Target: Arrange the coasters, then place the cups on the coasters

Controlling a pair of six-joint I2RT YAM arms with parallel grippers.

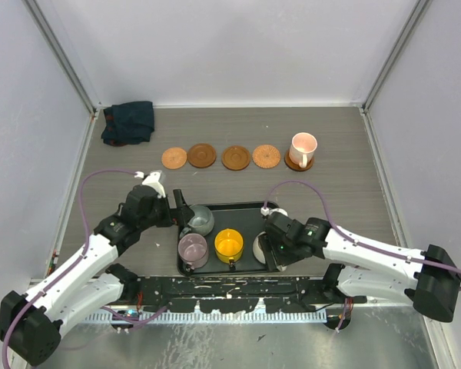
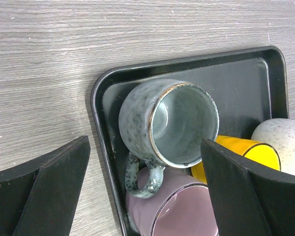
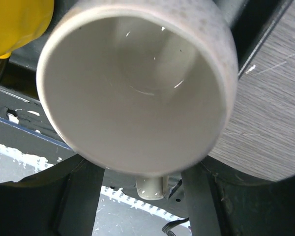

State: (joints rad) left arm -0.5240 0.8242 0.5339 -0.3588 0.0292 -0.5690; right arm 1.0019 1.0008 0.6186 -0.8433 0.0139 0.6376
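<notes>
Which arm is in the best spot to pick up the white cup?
The right arm: its jaws straddle the white cup. The left arm has open jaws at the grey-green cup.

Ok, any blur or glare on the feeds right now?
Top external: even light, sharp, no glare. Left wrist: grey-green cup crisp, slight sheen inside. Right wrist: cream cup fills the frame, small glints inside, yellow cup blurred at the corner.

White arms [image 1: 71, 278], black joints [image 1: 142, 207], apparently purple cables [image 1: 82, 204].
</notes>
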